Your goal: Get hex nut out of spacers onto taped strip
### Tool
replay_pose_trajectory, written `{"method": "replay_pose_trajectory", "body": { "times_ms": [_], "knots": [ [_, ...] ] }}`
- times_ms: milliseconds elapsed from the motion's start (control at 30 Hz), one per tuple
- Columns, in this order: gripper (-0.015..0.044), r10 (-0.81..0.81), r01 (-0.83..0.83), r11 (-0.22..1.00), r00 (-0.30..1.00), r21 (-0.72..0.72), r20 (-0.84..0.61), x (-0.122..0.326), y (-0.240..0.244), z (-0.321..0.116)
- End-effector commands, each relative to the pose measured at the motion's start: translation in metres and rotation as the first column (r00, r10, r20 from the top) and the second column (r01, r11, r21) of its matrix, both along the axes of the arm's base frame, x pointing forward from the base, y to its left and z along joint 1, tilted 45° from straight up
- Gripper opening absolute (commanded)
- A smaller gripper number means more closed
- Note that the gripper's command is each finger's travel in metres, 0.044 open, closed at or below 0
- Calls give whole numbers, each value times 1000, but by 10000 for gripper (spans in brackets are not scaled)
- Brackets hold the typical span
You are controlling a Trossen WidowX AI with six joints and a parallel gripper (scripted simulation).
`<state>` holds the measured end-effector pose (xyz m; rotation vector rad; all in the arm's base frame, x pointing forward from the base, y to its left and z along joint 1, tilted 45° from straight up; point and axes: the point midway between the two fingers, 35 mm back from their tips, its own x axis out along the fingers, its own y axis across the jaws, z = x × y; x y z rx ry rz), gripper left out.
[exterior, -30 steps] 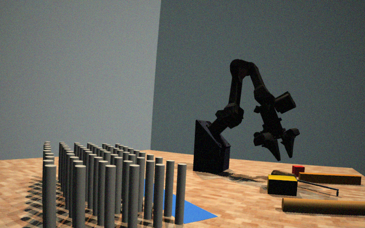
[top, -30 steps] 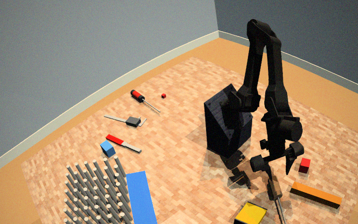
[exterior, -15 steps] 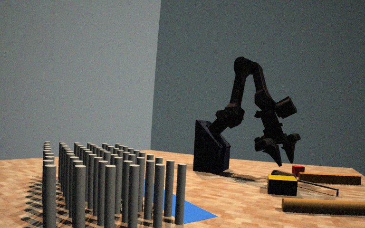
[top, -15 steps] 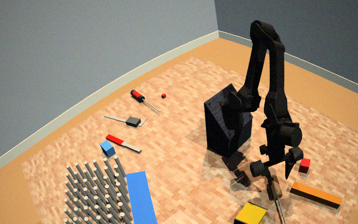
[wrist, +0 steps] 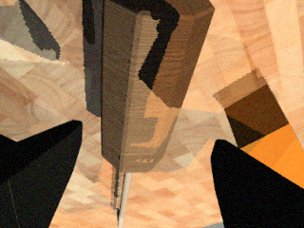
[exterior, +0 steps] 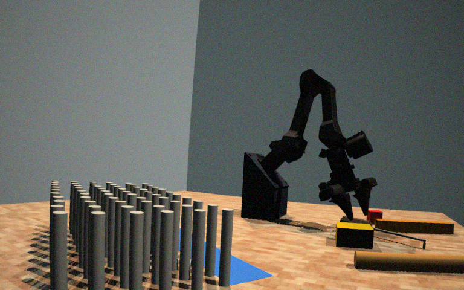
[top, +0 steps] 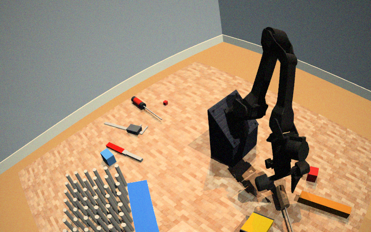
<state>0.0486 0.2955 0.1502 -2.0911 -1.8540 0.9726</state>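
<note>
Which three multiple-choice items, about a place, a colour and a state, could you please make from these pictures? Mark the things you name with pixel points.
1. Where is the blue strip?
A) beside the spacers
B) under the yellow block
C) behind the arm's base

2. What colour is the long bar?
A) green
B) orange
C) white

3. How is the gripper?
A) shut on the bar
B) shut, empty
C) open

1 A: the strip (top: 142, 205) (exterior: 239, 268) lies alongside the spacers (top: 122, 205) (exterior: 226, 248).
2 B: the bar (top: 324, 202) (exterior: 414, 226) (wrist: 280, 152) looks orange.
3 C: the fingertips of the gripper (top: 283, 188) (exterior: 359, 217) (wrist: 148, 140) stand apart around the handle (top: 280, 198) (wrist: 138, 95).

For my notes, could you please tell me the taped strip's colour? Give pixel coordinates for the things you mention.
Blue (top: 142, 205) (exterior: 239, 268), clearest from the top.
</note>
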Motion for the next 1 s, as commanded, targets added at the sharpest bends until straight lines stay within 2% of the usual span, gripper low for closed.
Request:
{"method": "replay_pose_trajectory", "body": {
  "times_ms": [0, 467, 533, 900, 967],
  "knots": [
    [280, -7, 7, 1000, 1000, -8, -6, 0, 3, -8],
    [280, -7, 7, 1000, 1000, -8, -6, -5, 15, -24],
    [227, -7, 7, 1000, 1000, -8, -6, -5, 15, -24],
    [154, -7, 7, 1000, 1000, -8, -6, -5, 15, -24],
    [102, -6, 6, 1000, 1000, -10, -5, -3, 14, -21]
  ]
}}
